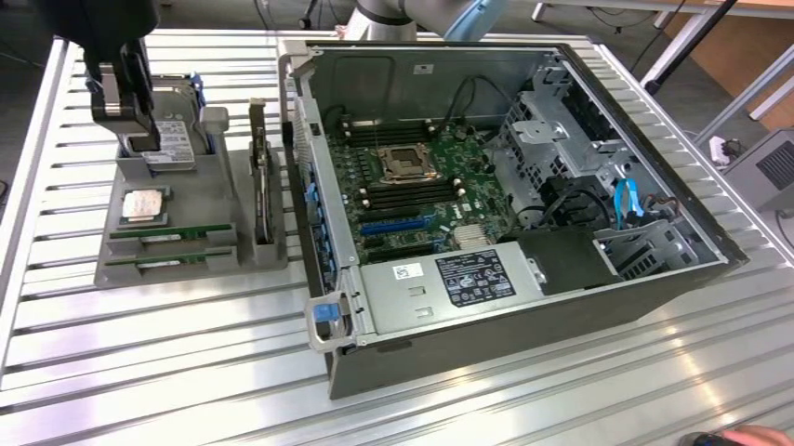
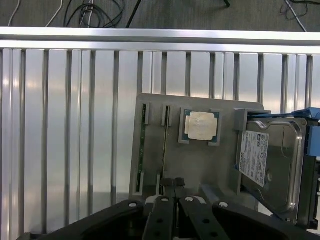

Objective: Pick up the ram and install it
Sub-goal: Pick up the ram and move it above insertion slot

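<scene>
**Shut pincer held over the parts holder, ram seated in its slot**

The pincer (image 1: 134,130) is seen fully shut, its fingertips pressed together with nothing gripped between them. It is held above the hard drive (image 1: 167,149) end of the grey holder (image 1: 125,269). The ram (image 1: 167,230) is stood on edge in a slot of that holder, just beside the processor (image 1: 144,204). A second stick (image 1: 167,252) is set parallel in the next slot.

From the pincer, the ram is found beyond the processor, toward the holder's opposite end, and lower. Its long axis is laid across the holder, from the exterior view's left to its right. In the wrist view the closed fingertips are nearly lined up with the ram's length, just off one end of it. No contact is judged to be made.

An expansion card (image 1: 260,186) is stood at the holder's edge, toward the open computer case (image 1: 496,344), where the motherboard (image 1: 422,195) is exposed. Everything is carried on a slatted metal surface (image 1: 149,353). Cables (image 2: 100,10) are seen on the dark floor beyond it.
</scene>
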You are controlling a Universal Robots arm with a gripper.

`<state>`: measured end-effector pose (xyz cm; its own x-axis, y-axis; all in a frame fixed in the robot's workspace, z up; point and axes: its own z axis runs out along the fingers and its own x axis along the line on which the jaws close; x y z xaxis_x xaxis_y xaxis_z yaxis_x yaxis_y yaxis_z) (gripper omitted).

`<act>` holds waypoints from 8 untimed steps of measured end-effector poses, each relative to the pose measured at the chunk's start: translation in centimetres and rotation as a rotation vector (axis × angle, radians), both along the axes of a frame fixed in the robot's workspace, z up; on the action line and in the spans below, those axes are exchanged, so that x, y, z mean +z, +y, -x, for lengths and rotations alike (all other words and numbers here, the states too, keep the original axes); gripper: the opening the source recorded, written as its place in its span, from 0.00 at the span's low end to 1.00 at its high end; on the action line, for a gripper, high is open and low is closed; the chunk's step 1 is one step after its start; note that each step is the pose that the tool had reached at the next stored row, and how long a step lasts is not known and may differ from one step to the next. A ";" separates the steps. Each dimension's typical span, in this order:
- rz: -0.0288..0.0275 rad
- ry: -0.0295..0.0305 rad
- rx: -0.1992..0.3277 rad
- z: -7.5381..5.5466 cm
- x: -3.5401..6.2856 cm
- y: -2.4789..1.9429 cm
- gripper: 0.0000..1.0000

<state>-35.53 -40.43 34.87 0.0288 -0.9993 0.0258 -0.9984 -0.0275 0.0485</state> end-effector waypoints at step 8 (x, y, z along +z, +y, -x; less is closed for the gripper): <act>-0.0001 -0.0002 0.000 0.0 -0.05 0.00 0.99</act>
